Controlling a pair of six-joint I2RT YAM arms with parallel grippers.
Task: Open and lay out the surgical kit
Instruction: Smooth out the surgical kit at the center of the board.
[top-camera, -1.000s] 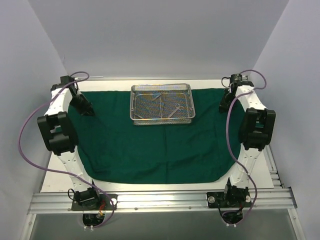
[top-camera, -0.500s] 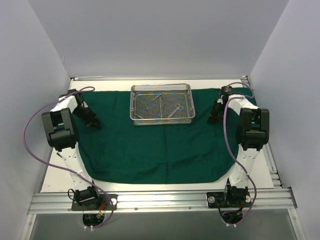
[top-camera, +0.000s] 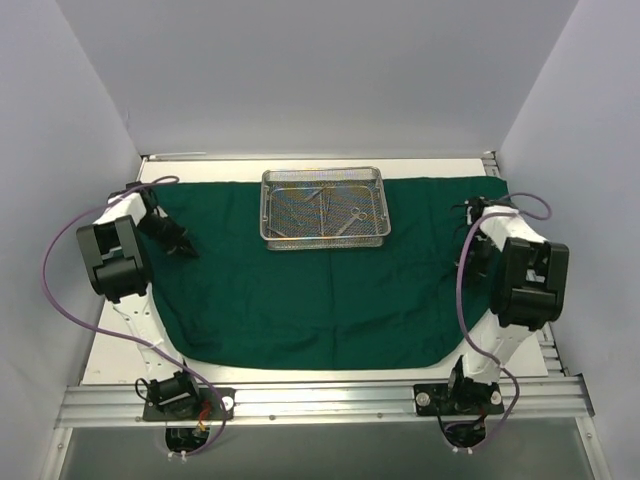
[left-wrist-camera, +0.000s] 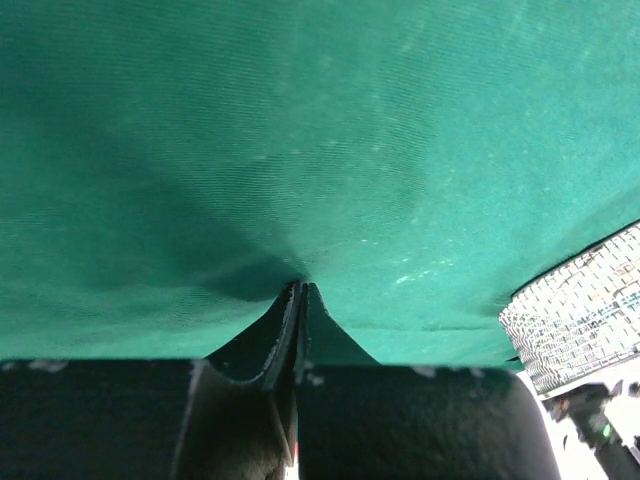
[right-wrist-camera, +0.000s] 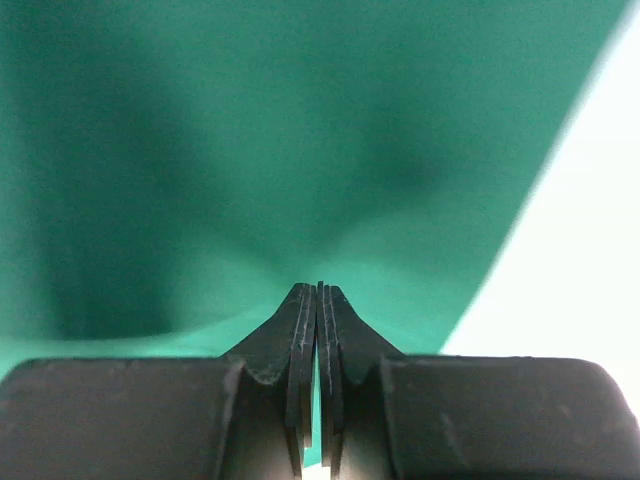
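Note:
The surgical kit lies opened: its dark green drape (top-camera: 320, 300) is spread flat over the table. The silver mesh tray (top-camera: 323, 172) stands on the drape's far middle, with thin steel instruments (top-camera: 345, 222) inside. My left gripper (top-camera: 187, 250) is low over the drape's left part, its tips (left-wrist-camera: 302, 285) shut and the drape (left-wrist-camera: 350, 120) puckering into them. The tray's corner (left-wrist-camera: 580, 310) shows at the right of that view. My right gripper (top-camera: 468, 262) is at the drape's right side, its tips (right-wrist-camera: 318, 285) shut, with the green drape (right-wrist-camera: 250, 130) folding up to them.
White table top (top-camera: 110, 350) shows outside the drape on the left, and again as a bright strip (right-wrist-camera: 590, 250) beside the drape's right edge. An aluminium rail (top-camera: 320, 400) carries both arm bases at the near edge. White walls close in on three sides.
Both grippers closed and dropped from the drape's far corners toward me. The right arm swung outward to the right, and the drape's right side now reaches further right.

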